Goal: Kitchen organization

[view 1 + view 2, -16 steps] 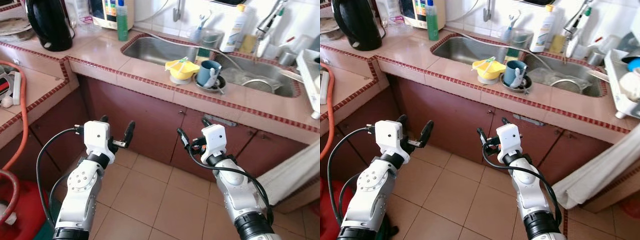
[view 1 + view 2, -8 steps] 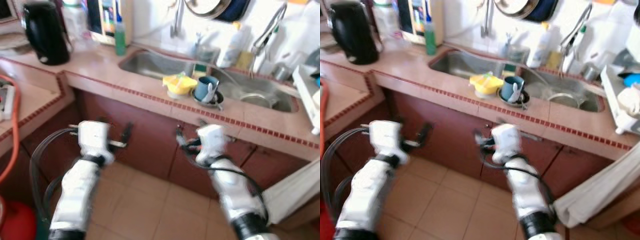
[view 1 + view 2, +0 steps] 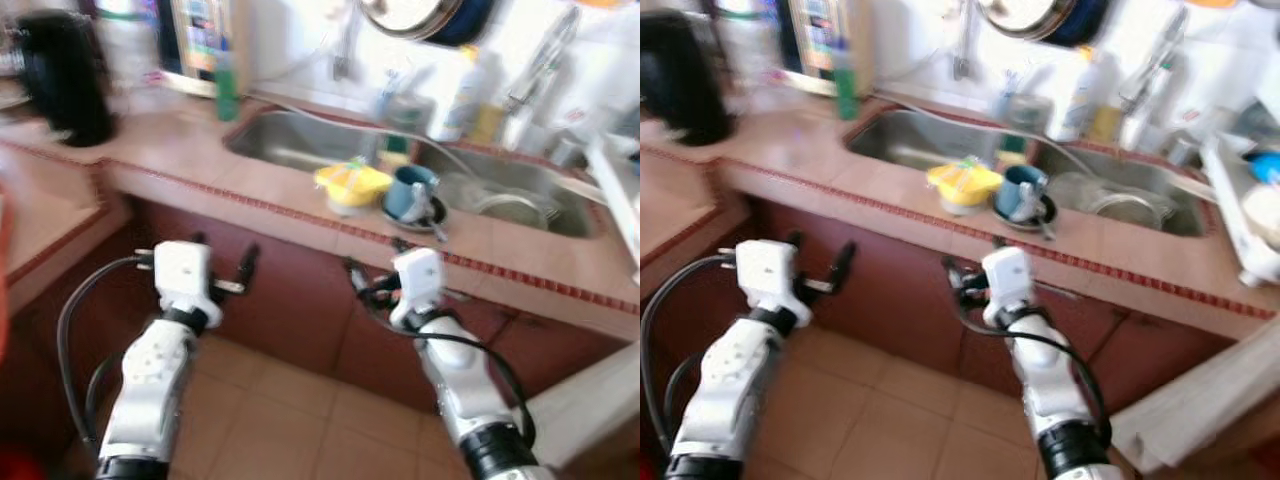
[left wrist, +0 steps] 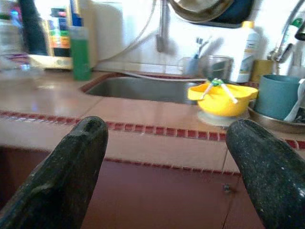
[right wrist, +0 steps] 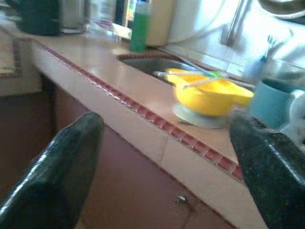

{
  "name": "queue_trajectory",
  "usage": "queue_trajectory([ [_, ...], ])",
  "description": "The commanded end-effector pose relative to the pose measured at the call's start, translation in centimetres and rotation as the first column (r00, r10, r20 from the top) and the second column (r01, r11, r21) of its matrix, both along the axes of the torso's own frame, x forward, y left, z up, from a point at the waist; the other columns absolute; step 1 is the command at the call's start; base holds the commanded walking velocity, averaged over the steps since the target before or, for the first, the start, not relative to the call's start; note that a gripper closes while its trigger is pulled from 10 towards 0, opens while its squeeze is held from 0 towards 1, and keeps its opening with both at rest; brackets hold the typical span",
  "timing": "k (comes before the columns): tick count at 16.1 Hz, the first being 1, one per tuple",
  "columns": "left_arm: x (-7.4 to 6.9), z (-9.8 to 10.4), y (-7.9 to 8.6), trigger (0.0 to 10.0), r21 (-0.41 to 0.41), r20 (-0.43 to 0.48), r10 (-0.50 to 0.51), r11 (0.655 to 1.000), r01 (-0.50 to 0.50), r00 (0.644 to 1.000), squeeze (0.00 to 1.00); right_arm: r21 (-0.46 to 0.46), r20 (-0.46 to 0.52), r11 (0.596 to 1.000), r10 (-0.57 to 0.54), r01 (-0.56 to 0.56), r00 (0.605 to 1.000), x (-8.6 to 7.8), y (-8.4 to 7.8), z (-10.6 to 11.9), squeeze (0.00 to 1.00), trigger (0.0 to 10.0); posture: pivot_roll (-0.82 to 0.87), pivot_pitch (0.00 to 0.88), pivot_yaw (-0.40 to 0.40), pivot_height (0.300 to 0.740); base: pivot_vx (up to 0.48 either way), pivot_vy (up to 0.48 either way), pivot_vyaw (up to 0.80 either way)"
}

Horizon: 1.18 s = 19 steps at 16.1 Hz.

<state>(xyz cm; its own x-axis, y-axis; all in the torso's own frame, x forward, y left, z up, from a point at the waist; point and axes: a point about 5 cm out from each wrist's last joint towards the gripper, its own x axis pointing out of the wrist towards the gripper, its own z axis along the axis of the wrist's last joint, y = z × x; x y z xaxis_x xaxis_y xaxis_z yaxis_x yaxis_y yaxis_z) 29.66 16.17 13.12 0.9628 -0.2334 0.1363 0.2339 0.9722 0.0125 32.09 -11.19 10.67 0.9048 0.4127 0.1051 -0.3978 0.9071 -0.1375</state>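
Both arms are raised in front of the dark red cabinet doors (image 3: 300, 300) below the tiled counter (image 3: 200, 160), the left gripper (image 3: 222, 272) and the right gripper (image 3: 372, 285) each with fingers spread wide and holding nothing. On the counter edge before the sink (image 3: 300, 140), a yellow bowl (image 4: 221, 98) sits just beside a blue mug (image 4: 279, 95) standing on a small plate. A green bottle (image 3: 227, 85) stands farther back near the wall, with a black kettle (image 3: 60, 75) at the counter's far left.

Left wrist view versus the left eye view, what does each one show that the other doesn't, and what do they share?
The left wrist view alone gives a level, close look between the open left gripper fingers at the counter edge. The left eye view alone takes in both silver arms, the open right gripper, the black kettle and the floor tiles. Both show the yellow bowl, the blue cup, the green bottle and the sink.
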Motion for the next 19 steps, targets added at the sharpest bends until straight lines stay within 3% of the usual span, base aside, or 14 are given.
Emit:
queue_trajectory([
  [1, 0.2, 0.2, -1.2, 10.0, -0.011, 0.003, -0.034, 0.999, 0.034, 0.999, 0.00, -0.012, 0.014, 0.999, -0.042, 0.042, 0.999, 0.3, -1.5, 0.5, 0.00, 10.0, -0.06, 0.000, -0.063, 0.740, 0.330, 0.000, -0.66],
  [9, 0.2, 0.4, -0.9, 10.0, -0.019, 0.011, -0.017, 1.000, 0.017, 1.000, 0.00, -0.018, 0.033, 1.000, -0.015, 0.016, 0.999, 0.3, -1.2, 0.7, 0.00, 10.0, -0.05, 0.000, -0.070, 0.740, 0.325, 0.000, 0.00],
  [14, -0.1, 1.4, -0.2, 10.0, -0.133, 0.073, 0.006, 0.991, 0.004, 0.997, 0.00, -0.012, 0.048, 1.000, 0.002, -0.001, 0.999, 0.2, -0.9, 0.9, 0.00, 10.0, -0.05, 0.000, -0.062, 0.740, 0.000, 0.000, 0.00],
  [16, -0.1, 1.1, -0.2, 10.0, -0.094, 0.061, -0.008, 0.996, 0.014, 0.998, 0.00, -0.012, 0.046, 1.000, 0.004, -0.004, 0.999, 0.1, -0.8, 0.7, 0.00, 10.0, -0.05, 0.000, -0.059, 0.740, 0.000, 0.000, 0.00],
  [19, -0.2, 0.1, -1.3, 10.0, 0.032, 0.022, -0.104, 0.994, 0.104, 0.994, 0.00, -0.015, 0.039, 1.000, -0.012, 0.013, 0.999, 0.0, -1.0, 0.5, 0.00, 10.0, -0.06, 0.000, -0.050, 0.740, 0.000, 0.000, 0.00],
])
